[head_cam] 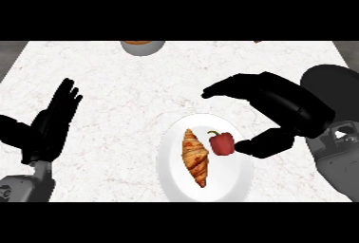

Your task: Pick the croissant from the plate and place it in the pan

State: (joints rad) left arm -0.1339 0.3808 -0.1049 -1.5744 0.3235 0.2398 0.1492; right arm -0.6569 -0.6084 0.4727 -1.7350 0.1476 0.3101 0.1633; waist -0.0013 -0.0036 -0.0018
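Golden-brown, the croissant (pixel 195 157) lies on the left half of our white plate (pixel 240 182), its long axis running near to far, with the far tip leaning slightly left. A red pepper (pixel 222 143) sits just beside it, between the croissant and our right hand (pixel 280 111). That hand is the nearer one: it hovers over the plate's right edge, fingers spread wide above and thumb low by the pepper, gripping nothing. The croissant lies to its left, past the pepper, so we judge the reach must clear the pepper. Our left hand (pixel 52 121) rests with straight fingers, well apart at the left. The dark pan (pixel 335 83) shows at the right edge, behind the right arm.
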